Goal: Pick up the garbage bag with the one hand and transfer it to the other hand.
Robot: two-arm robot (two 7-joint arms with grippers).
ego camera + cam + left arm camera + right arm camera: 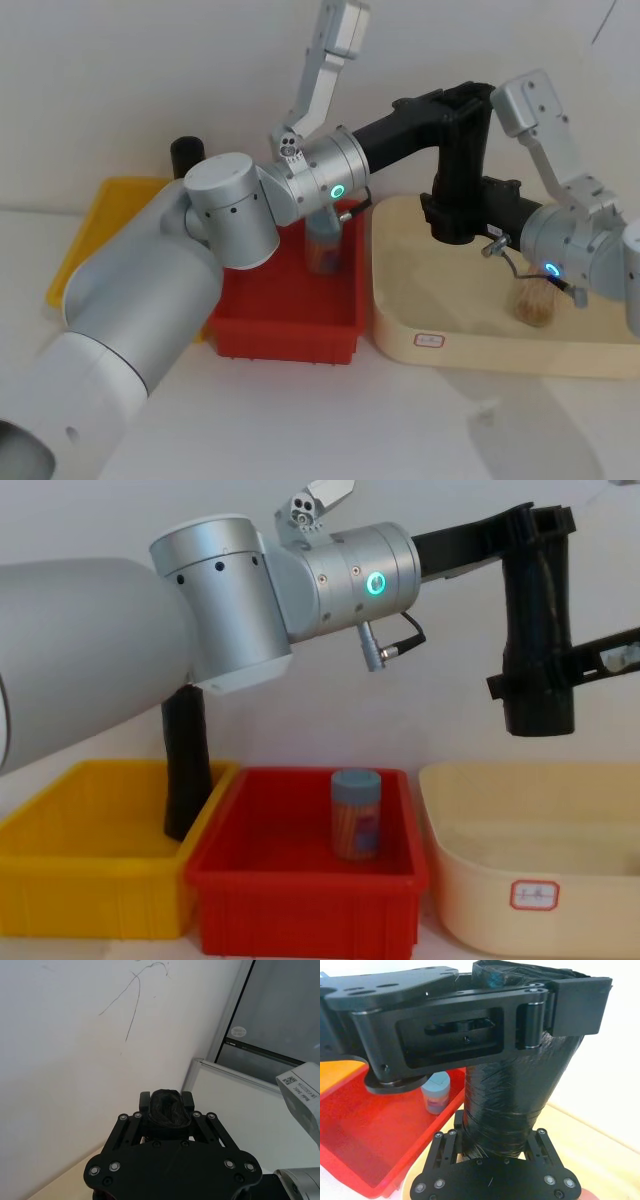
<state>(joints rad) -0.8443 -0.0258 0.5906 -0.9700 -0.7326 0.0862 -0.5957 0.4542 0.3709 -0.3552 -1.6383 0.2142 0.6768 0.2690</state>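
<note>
Above cream tray (470, 920) — garbage bag (537, 630) upright, left gripper (535, 525) clamping top, right gripper (530, 685) clamping lower part.

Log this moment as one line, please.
stage: handover | garbage bag aloft over cream tub | left gripper clamps top | right gripper clamps lower end | spare roll in yellow bin

Bright, even, diffuse light; soft shadows lie under the glossy red plastic bin (290, 310). The big silver arm housing (90, 650) close to the chest camera looks slightly soft.
</note>
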